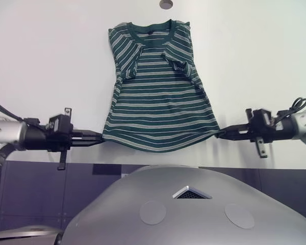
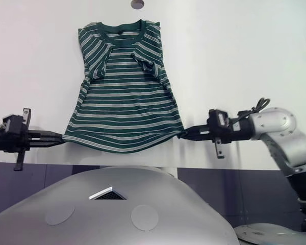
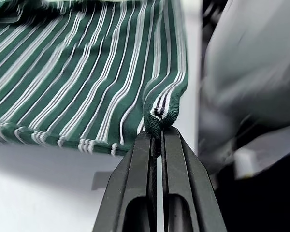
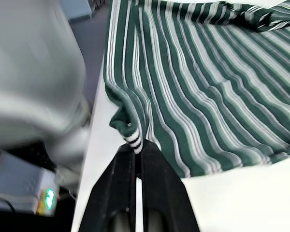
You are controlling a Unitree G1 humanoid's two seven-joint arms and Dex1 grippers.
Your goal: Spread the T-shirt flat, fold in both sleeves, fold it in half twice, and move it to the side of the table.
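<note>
We find the dark green, white-striped cotton T-shirt lying on the white table, collar far, hem along the near edge. The left gripper is pressed together on the left hem corner, and the right gripper likewise pinches the right hem corner. The left sleeve and right sleeve lie bunched inward over the chest (the right one more crumpled), so we judge the spreading done and the fold in half under way. To do it well, we advise carrying both corners evenly over to the collar. The hem should stay taut, level and low to the surface. The fold should then settle without skewing the collar.
</note>
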